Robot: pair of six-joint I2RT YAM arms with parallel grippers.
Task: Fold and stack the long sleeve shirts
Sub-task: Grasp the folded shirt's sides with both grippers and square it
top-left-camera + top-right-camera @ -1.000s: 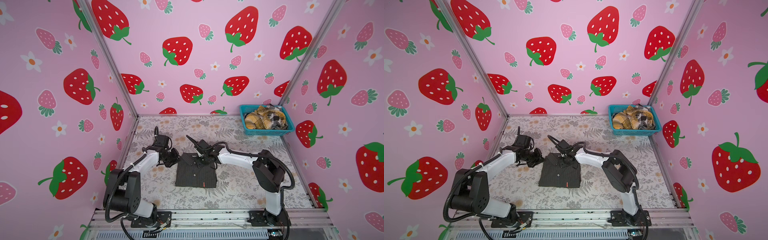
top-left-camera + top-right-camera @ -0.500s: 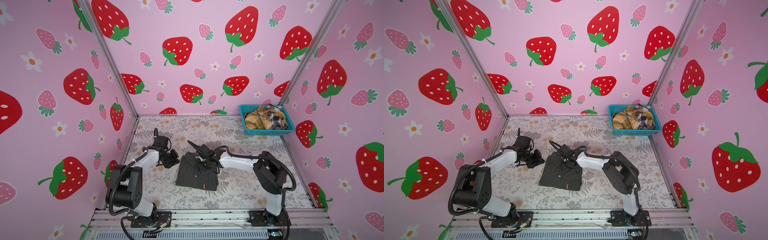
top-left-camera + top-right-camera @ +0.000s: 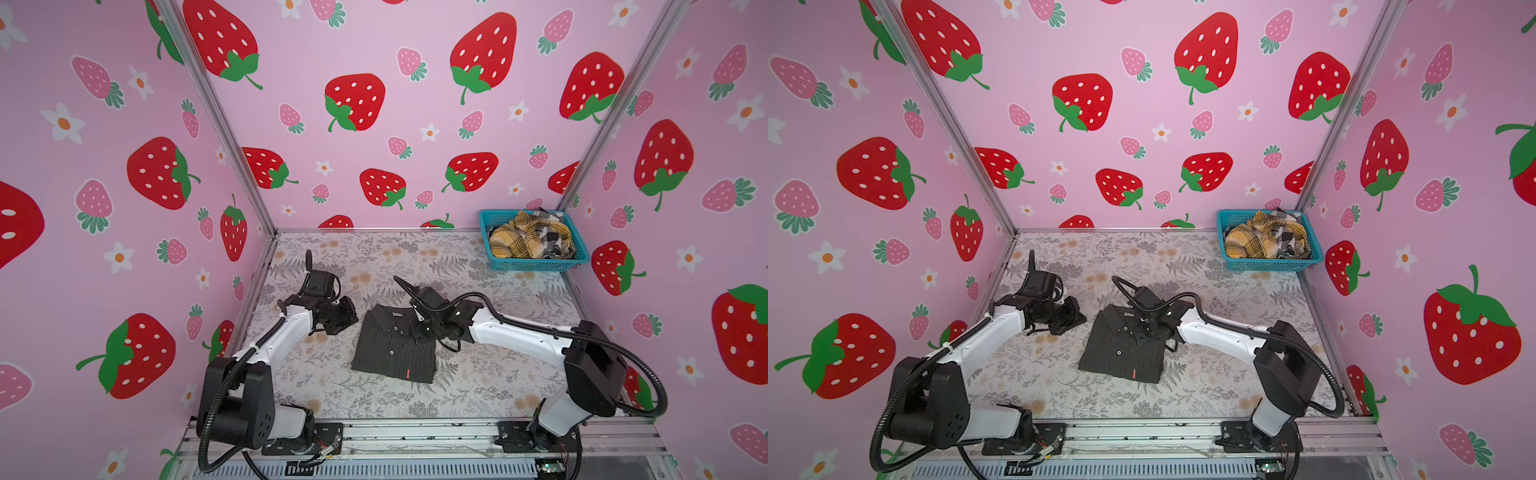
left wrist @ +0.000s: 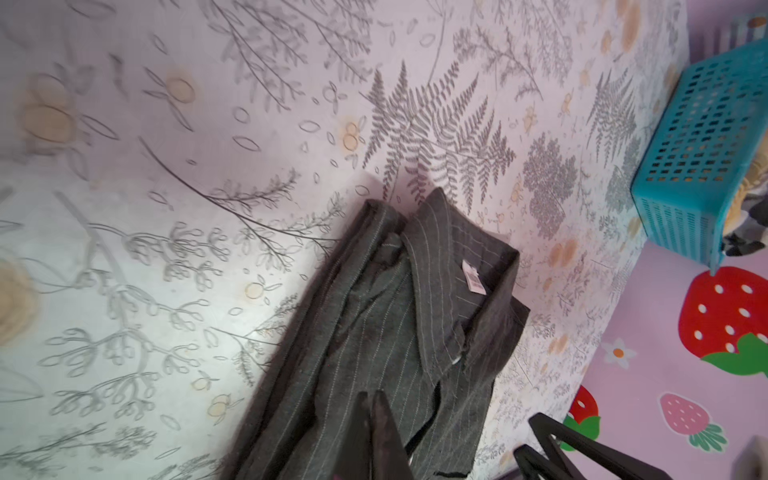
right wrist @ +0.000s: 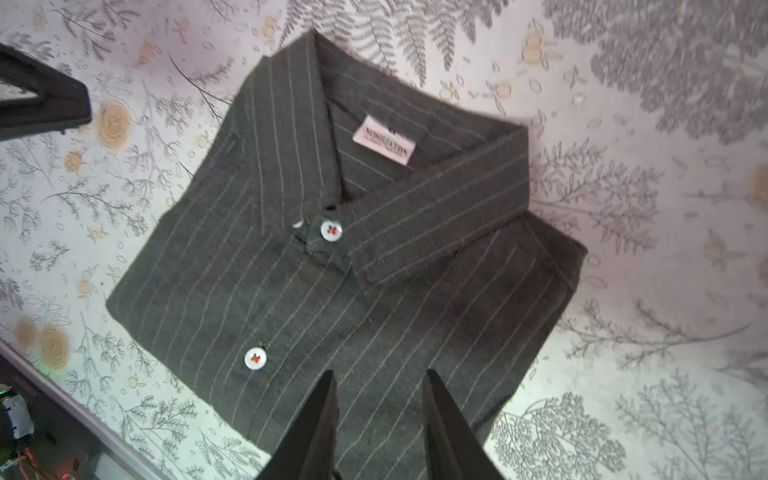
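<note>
1. Where the floral tabletop [image 3: 374, 399] meets the metal rail [image 3: 415, 432] at the near edge, the two arm bases are bolted down, one at each side.
2. Just beyond, around the middle of the tabletop, the dark pinstriped shirt [image 3: 392, 349] [image 3: 1121, 349] is laid flat. It is folded into a rectangle, buttons up, with the collar on the far side and a small red tag [image 3: 409, 374] at the near hem.
3. The right hand [image 3: 417, 332] [image 5: 380, 374] is held over the right part of this shirt, just below the collar. Its two fingers [image 5: 320, 424] are seen parted with a clear gap, and nothing is gripped between them. Whether the tips touch the cloth cannot be told.
4. A white label [image 5: 384, 141] inside the collar and white buttons [image 5: 331, 230] down the front are shown in the right wrist view.
5. The left hand [image 3: 349, 318] [image 4: 370, 395] is placed just beside the shirt's left edge, near the collar. Its fingers are pressed together, and nothing is seen held between them.
6. At the far right corner, against the strawberry walls, a teal basket [image 3: 536, 264] [image 3: 1271, 264] is set, well apart from the folded shirt.
7. A yellow plaid shirt [image 3: 515, 239] and a black-and-white check shirt [image 3: 555, 239] are heaped in the basket, crumpled and unfolded.
</note>
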